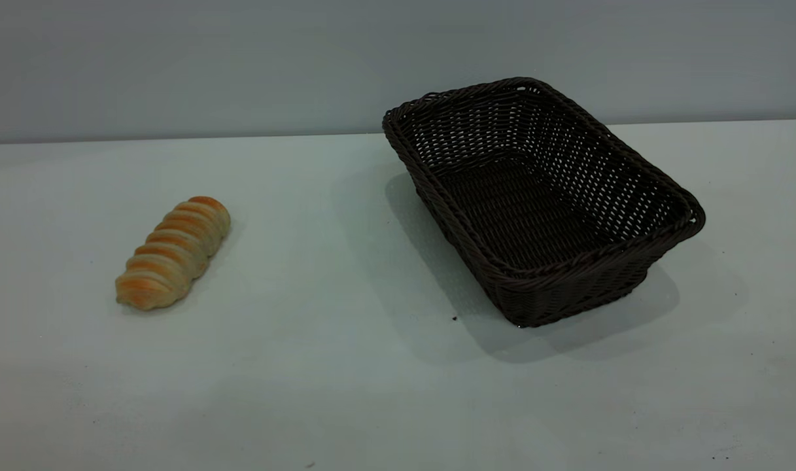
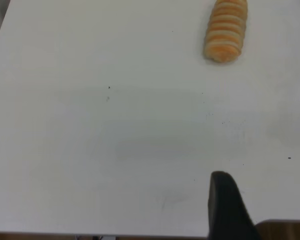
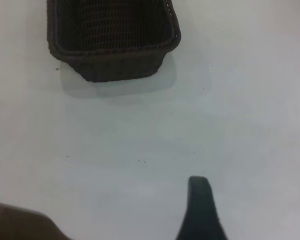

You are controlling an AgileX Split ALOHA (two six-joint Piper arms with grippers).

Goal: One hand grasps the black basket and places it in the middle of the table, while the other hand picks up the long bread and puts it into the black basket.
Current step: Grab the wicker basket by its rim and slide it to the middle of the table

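The long bread (image 1: 173,252), golden-orange with pale ridges, lies on the left part of the white table (image 1: 345,366). It also shows in the left wrist view (image 2: 226,29). The black basket (image 1: 633,245), woven and empty, stands on the right part of the table, and its near end shows in the right wrist view (image 3: 117,62). Neither gripper shows in the exterior view. My left gripper (image 2: 264,181) hovers open and empty over the table's near edge, well short of the bread. One dark finger (image 3: 200,202) of my right gripper shows, apart from the basket, with bare table on both sides of it.
The table's near edge, with brown floor (image 2: 285,231) beyond it, shows under the left wrist camera. A grey wall (image 1: 241,59) runs behind the table. Bare tabletop lies between the bread and the basket.
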